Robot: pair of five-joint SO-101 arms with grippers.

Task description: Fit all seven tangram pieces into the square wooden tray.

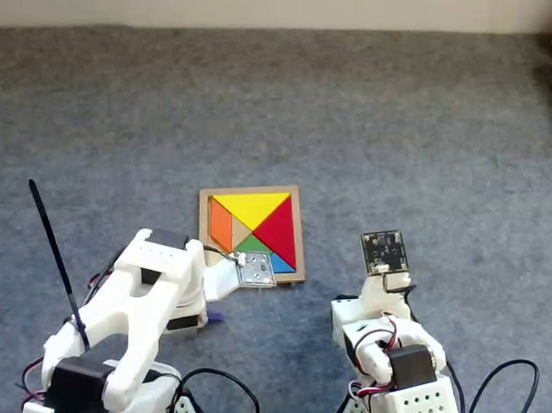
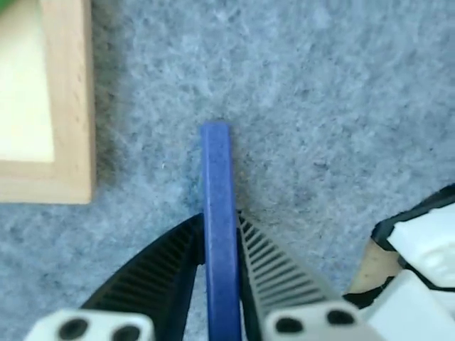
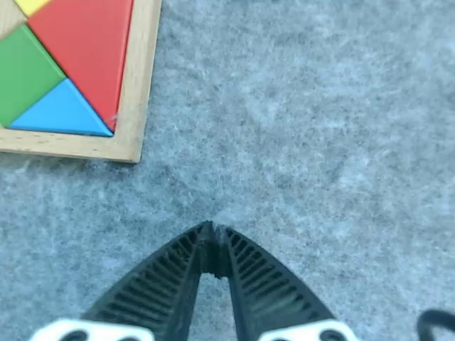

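From where I stood, the left claw [image 2: 219,217] was clenched on a dark blue piece [image 2: 217,170], gripping it on edge so that the thin side faced up. It hung over the grey bench [image 1: 418,120] just off the wooden tray [image 1: 298,233], at about the tray's 7 o'clock. The right claw [image 3: 213,234] was pinched shut on nothing, parked over the bench at the tray's 4 o'clock.

Inside the tray lay a yellow triangle [image 1: 251,207] at 12 o'clock, a red triangle [image 3: 85,50] at 3, a light blue triangle [image 3: 64,110] at 5, a green piece [image 3: 25,71] near the middle and an orange piece [image 1: 221,228] at 9. A patch of bare tray floor [image 2: 25,78] showed by the near left corner. The left arm covered part of that corner, so I could not tell whether a seventh piece sat there.

The trouble I foresaw lay in the grip. A piece carried on edge would have to be tipped flat into a snug gap, and it might catch on the rim and topple outside. It could also wedge on its corner or shove the green and orange neighbours out of line.
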